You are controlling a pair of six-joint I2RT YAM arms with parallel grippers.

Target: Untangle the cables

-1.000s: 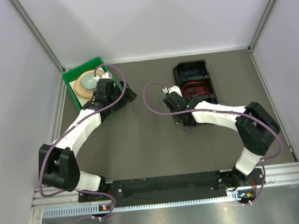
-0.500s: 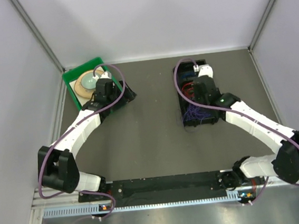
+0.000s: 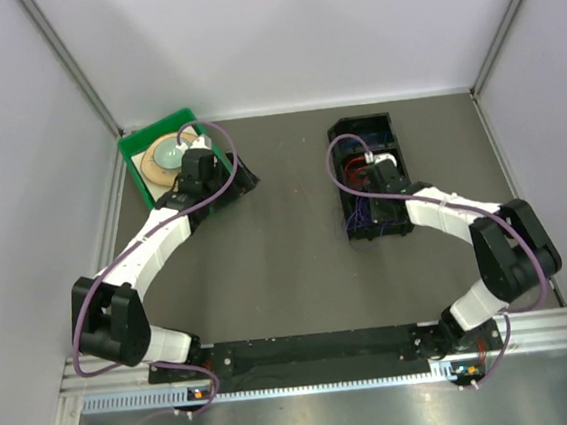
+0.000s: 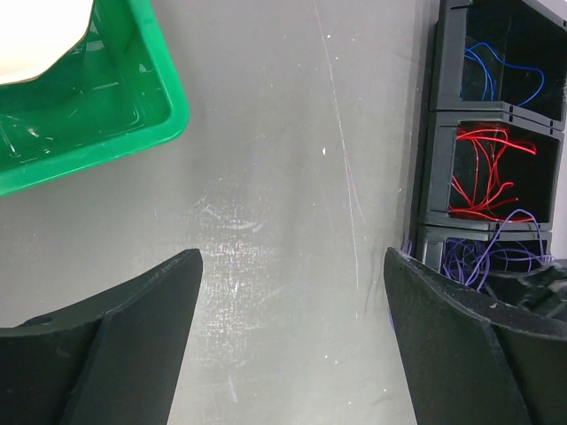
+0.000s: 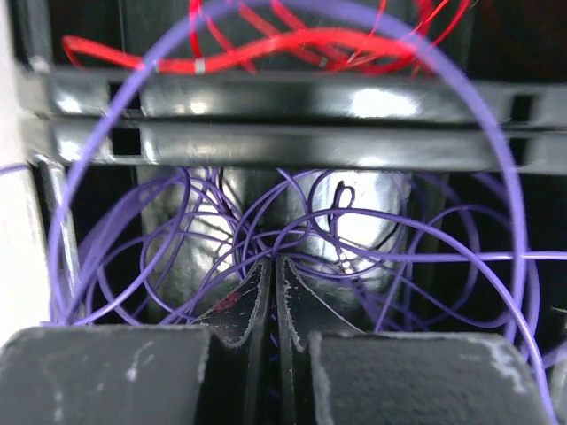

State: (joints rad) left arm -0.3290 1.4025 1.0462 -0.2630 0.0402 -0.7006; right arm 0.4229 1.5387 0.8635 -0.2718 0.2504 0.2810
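Seen in the two wrist views: right tool (image 5: 272, 267) together amid purple cables (image 5: 266, 221); left tool (image 4: 292, 261) apart; three compartments in box (image 4: 431, 133).

Scratched dark grey tabletop (image 3: 288, 262) between pale lilac walls (image 3: 286, 31), aluminium rail (image 3: 566, 324) at near edge.

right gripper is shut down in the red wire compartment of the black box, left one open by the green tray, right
No: the right gripper is shut among the purple wires in the black box; the red wires lie past a divider, as the right wrist view shows. The left gripper is open by the green tray.
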